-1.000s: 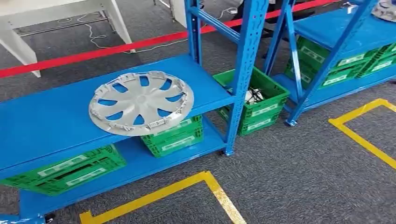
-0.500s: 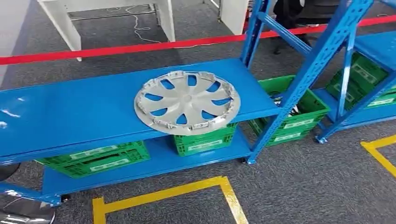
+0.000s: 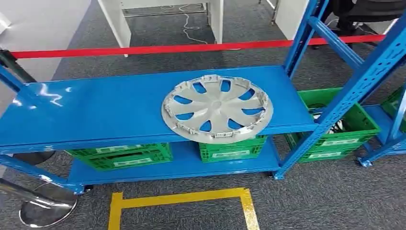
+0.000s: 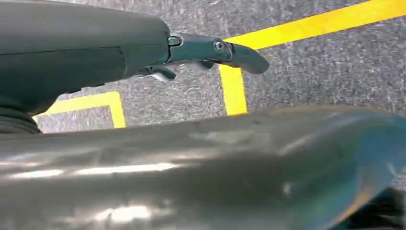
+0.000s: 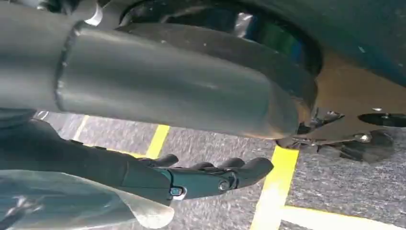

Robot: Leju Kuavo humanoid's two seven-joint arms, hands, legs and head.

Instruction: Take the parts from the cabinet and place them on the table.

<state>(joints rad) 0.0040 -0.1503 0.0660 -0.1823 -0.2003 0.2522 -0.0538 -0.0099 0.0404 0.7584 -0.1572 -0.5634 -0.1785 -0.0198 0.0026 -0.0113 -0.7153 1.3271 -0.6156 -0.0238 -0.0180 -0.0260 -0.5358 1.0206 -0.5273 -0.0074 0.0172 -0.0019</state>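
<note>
The blue shelf rack (image 3: 110, 112) spans the head view from the left edge to right of centre, its top shelf a broad bare board, its uprights rising out of the frame at upper right. A second blue rack (image 3: 383, 72) is cut off at the right edge.

The silver hubcap (image 3: 218, 108) lies flat on the top shelf, right of centre in the frame, near the shelf's front edge, with its rim just overhanging. It is round, so it has no long axis; it lies with its clip-lined hollow side up.

On the lower shelf, 2 green crates (image 3: 125, 155) (image 3: 231, 148) show only their front faces, the rest hidden under the top board. A third green crate (image 3: 337, 130) stands on the floor at the right, partly behind an upright; its contents are too small to make out.

A red barrier tape (image 3: 158, 49) crosses the upper frame, and yellow floor tape (image 3: 182, 197) marks a rectangle at the bottom. A metal stand base (image 3: 45, 208) sits at lower left, cut by the edge.

The left hand (image 4: 210, 50) hangs above grey carpet, fingers stretched out and grasping nothing. The right hand (image 5: 206, 177) likewise has its fingers extended and apart, holding nothing.
</note>
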